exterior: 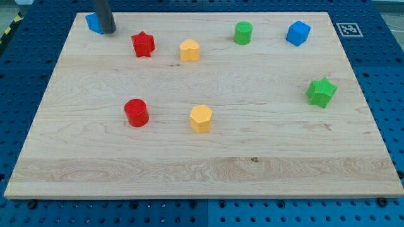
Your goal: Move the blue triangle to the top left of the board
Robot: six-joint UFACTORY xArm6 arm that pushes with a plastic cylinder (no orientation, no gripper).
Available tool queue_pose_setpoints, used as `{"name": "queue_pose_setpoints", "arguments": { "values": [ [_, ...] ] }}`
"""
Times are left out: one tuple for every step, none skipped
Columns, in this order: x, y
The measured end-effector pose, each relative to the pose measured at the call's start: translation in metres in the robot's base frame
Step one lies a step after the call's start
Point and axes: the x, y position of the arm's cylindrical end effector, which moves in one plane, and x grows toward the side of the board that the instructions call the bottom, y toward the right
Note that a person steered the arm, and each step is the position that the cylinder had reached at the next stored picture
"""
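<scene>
The blue triangle (93, 23) lies at the board's top left corner, partly hidden behind my rod. My tip (108, 30) rests on the board just right of the blue triangle, touching or nearly touching its right side. The rod rises out of the view's top.
A red star (143, 45) lies right of my tip. A yellow block (189, 50), a green cylinder (243, 33) and a blue cube (298, 33) sit along the top. A green star (321, 92) is at the right. A red cylinder (136, 113) and a yellow hexagon (201, 118) are mid-board.
</scene>
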Motion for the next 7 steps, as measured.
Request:
{"name": "queue_pose_setpoints", "arguments": {
  "values": [
    [0.02, -0.009],
    [0.024, -0.032],
    [0.008, -0.035],
    [-0.007, -0.035],
    [-0.004, -0.035],
    [-0.007, -0.028],
    [-0.007, -0.024]
  ]
}}
